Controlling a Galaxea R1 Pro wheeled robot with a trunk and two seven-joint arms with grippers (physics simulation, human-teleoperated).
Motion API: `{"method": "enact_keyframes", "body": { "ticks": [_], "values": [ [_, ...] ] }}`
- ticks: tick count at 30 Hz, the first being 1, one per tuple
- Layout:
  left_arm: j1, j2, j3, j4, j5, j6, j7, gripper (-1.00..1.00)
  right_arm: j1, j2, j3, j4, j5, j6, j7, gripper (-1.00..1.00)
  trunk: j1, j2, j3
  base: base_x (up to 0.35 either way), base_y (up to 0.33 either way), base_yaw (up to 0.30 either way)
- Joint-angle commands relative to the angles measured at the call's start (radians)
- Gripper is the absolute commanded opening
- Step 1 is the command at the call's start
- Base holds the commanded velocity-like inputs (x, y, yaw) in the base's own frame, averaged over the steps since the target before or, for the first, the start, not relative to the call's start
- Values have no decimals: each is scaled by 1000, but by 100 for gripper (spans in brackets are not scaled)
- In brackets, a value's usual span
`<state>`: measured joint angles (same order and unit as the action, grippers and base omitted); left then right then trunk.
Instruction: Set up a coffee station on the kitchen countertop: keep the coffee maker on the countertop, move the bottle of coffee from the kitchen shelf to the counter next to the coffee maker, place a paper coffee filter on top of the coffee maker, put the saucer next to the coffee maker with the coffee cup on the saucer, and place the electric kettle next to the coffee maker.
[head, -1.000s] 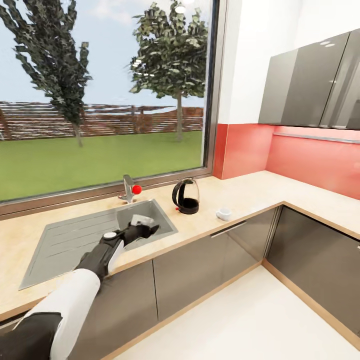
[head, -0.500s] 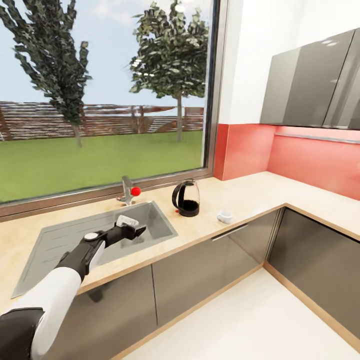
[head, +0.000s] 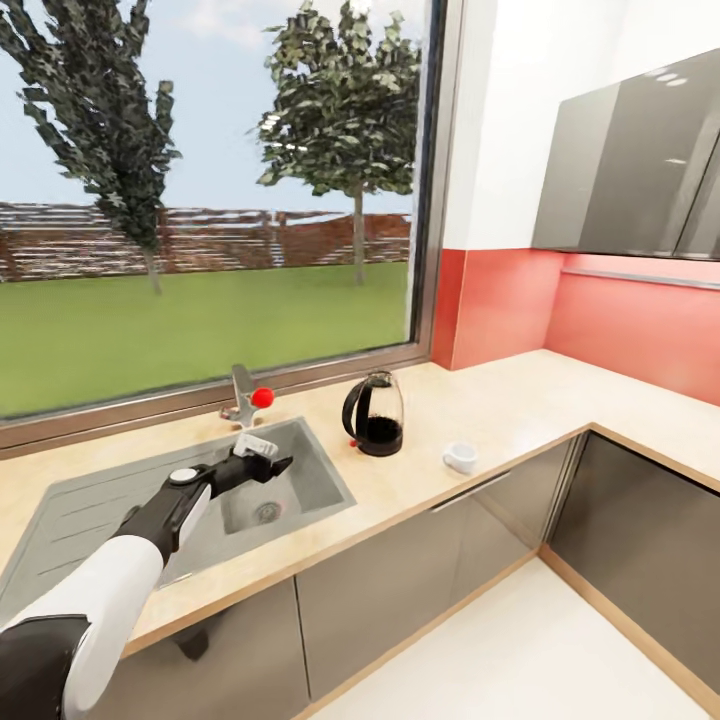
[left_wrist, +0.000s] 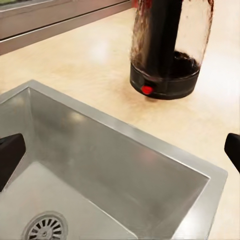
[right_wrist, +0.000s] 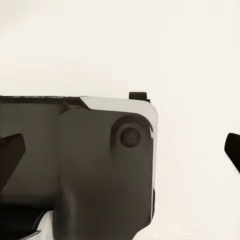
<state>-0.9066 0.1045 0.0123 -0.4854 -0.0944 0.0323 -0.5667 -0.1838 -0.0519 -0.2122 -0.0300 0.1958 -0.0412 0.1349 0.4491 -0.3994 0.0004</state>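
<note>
Fingers of the left gripper spread apart, empty, over the sink — likely reaching for the electric kettle on the desk, needing a handle grasp.

I find no readable text, label, brand, number or sign anywhere. The electric kettle, the coffee cup and the grey wall cabinets all carry no lettering I can make out.
</note>
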Motion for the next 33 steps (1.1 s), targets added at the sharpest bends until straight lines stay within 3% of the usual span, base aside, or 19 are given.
{"method": "enact_keyframes", "body": {
  "ticks": [1, 15, 18, 19, 21, 26, 33],
  "values": [
    [0, 0, 2, -1, -7, 3, -4, 100, 0, 0, -9, 1, 10, -3, 3, 100, 1, -1, 0, 338, 0, 0],
    [19, 0, 0, -2, -6, 1, -16, 100, 0, 0, -9, 1, 10, -3, 3, 100, 1, -1, 0, 311, 0, 0],
    [24, 1, 0, -2, -7, 0, -68, 100, 0, 0, -8, 1, 10, -3, 3, 100, 1, -1, 0, 72, 0, 0],
    [25, 3, 0, -2, -10, 0, -123, 100, 0, 0, -9, 1, 11, -3, 3, 100, 1, -1, 0, 16, 0, 0],
    [26, 4, 1, -2, -17, 0, -144, 100, 0, 0, -9, 1, 11, -3, 3, 100, 1, -1, 0, 8, 0, 0],
    [27, 6, 2, -2, -30, 0, -154, 100, 0, -2, -9, 1, 11, -3, 3, 100, 1, -1, 0, 1, 0, -22],
    [28, 5, 2, -2, -31, 0, -154, 100, 0, -2, -8, 2, 11, -3, 3, 100, 1, -1, 0, 0, 0, -237]
  ]
}}
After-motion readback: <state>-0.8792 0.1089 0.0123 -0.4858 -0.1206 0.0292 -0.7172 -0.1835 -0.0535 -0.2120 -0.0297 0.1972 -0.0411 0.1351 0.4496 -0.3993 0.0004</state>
